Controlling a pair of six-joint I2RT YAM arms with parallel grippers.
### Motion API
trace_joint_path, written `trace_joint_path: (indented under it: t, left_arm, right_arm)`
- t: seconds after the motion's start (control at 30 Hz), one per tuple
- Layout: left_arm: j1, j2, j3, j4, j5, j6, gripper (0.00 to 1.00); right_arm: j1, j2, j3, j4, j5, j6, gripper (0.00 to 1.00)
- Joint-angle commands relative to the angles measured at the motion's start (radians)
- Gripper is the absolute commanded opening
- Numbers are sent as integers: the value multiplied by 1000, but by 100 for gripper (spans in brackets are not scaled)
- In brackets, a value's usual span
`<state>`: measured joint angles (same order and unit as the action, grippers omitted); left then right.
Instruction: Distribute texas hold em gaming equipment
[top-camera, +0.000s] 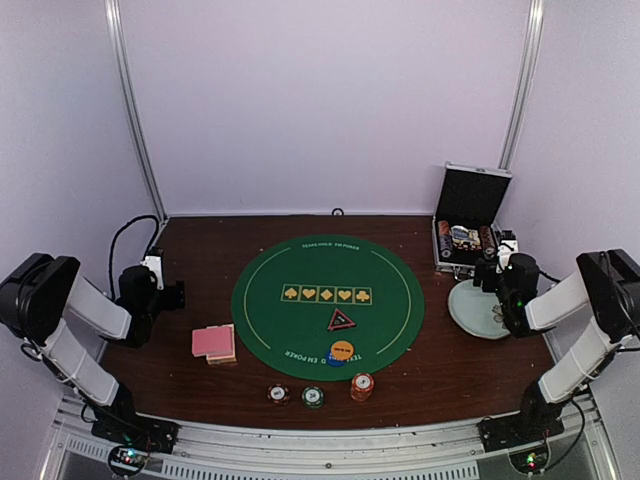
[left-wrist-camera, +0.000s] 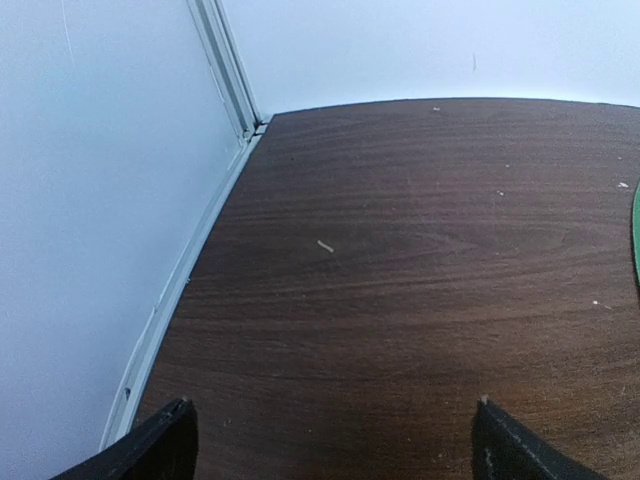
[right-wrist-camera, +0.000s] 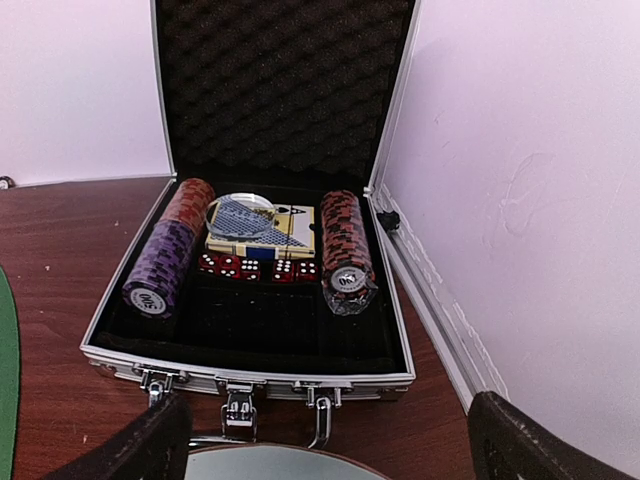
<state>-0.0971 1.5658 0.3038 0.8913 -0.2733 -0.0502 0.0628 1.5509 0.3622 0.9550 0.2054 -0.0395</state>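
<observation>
A stack of pink-backed playing cards (top-camera: 214, 343) lies on the brown table left of the round green poker mat (top-camera: 328, 303). Three small chip stacks stand at the near edge: a dark one (top-camera: 279, 394), a green one (top-camera: 313, 396), a red one (top-camera: 362, 385). A blue dealer disc under an orange disc (top-camera: 341, 352) and a red triangle marker (top-camera: 340, 320) lie on the mat. My left gripper (left-wrist-camera: 335, 440) is open and empty over bare table at the far left. My right gripper (right-wrist-camera: 325, 445) is open and empty over the plate, facing the open case.
The open black-and-silver case (right-wrist-camera: 250, 352) holds a purple chip roll (right-wrist-camera: 160, 268), a red chip roll (right-wrist-camera: 343, 250), a boxed deck (right-wrist-camera: 262, 230) and red dice (right-wrist-camera: 255, 268). A pale plate (top-camera: 476, 311) lies before it. White walls close in on both sides.
</observation>
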Motion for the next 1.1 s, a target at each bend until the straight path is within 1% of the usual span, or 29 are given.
trace_joint_path:
  t: [0.0,0.4,0.6,0.67,0.73,0.77,0.87,0.93,1.03,1.07]
  left_arm:
    - [11,12,22,63,-11,12,98]
    - [11,11,23,60,-7,12,98]
    - [11,-25,26,29,69,41,98]
    - [11,-65,50,-55,82,41,98]
    - [11,-112,106,-190,88,41,98]
    - [11,-127,142,-262,86,40,98]
    - [11,-139,277,-512,68,82,97]
    - [11,-139,379,-643,65,95,97]
    - [15,-144,483,-803,91,93,97]
    - [18,-146,520,-888,119,86,98]
  right_arm:
    - [8,12,17,22,13,-9,99]
    - [8,12,18,20,12,-6,100]
    - [6,3,21,10,72,15,100]
    - [6,-32,27,-50,107,38,100]
    - [13,-43,23,-29,100,12,99]
    - [25,-63,37,-65,129,7,100]
    - [41,-147,96,-234,172,2,100]
    - [44,-208,138,-345,184,16,99]
    - [45,-293,210,-547,207,107,99]
    - [45,-312,239,-616,207,143,99]
